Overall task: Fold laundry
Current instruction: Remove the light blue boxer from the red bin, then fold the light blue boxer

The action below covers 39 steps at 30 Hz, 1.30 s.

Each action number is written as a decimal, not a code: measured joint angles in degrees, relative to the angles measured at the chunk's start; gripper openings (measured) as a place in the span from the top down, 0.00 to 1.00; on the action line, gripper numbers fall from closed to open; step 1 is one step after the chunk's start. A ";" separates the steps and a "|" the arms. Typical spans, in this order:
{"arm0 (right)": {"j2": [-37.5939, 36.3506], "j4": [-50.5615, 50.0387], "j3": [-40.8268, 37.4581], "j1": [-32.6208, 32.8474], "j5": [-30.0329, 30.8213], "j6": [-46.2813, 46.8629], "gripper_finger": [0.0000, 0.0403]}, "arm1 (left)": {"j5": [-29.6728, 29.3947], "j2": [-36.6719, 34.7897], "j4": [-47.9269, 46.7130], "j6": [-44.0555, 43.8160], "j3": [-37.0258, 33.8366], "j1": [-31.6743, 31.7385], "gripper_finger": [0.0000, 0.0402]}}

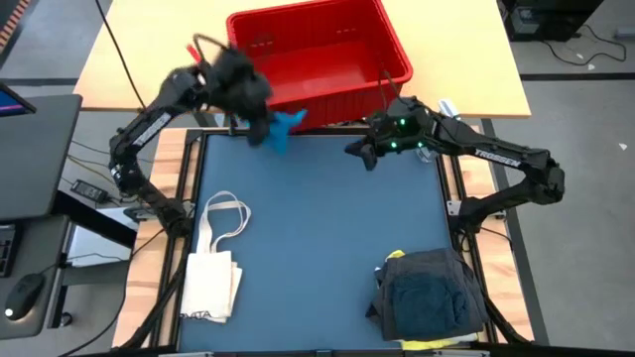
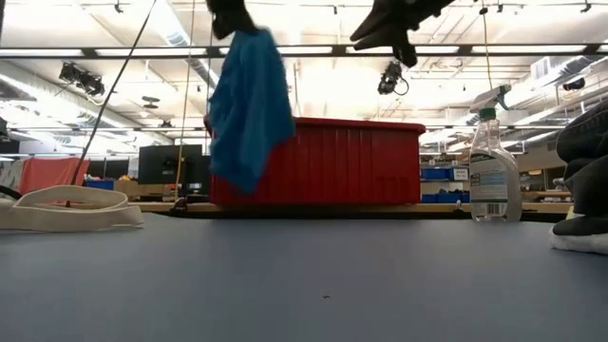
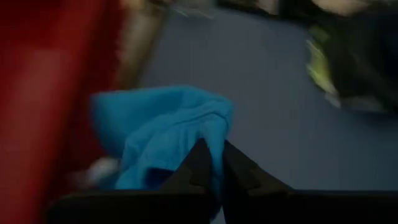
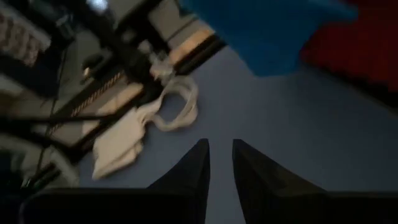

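Lifting a blue cloth [image 1: 282, 129] at upper centre of the high view.
Left hand [image 3: 214, 163] pinches it above the counter [image 1: 317, 228], before the red bin [image 1: 317, 48]; right hand [image 4: 221, 155] nearby, fingers slightly parted, empty.

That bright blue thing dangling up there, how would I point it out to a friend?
Find the red bin at the table's far edge. Just in front of its left corner, the left hand holds up a blue cloth, hanging clear of the table. It is the only bright blue piece and the only one off the table.
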 joint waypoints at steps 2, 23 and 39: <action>-0.60 -2.65 0.00 2.39 1.51 1.65 0.78 | 0.12 -0.13 -2.05 -0.34 -1.87 -6.12 0.97; 1.40 10.12 -14.02 30.11 9.93 10.54 0.62 | -12.61 0.59 48.44 -45.21 -43.37 -38.38 0.60; 22.68 37.78 -21.82 20.58 6.38 13.54 0.31 | -12.72 -4.25 39.48 -44.30 -43.14 -33.33 0.69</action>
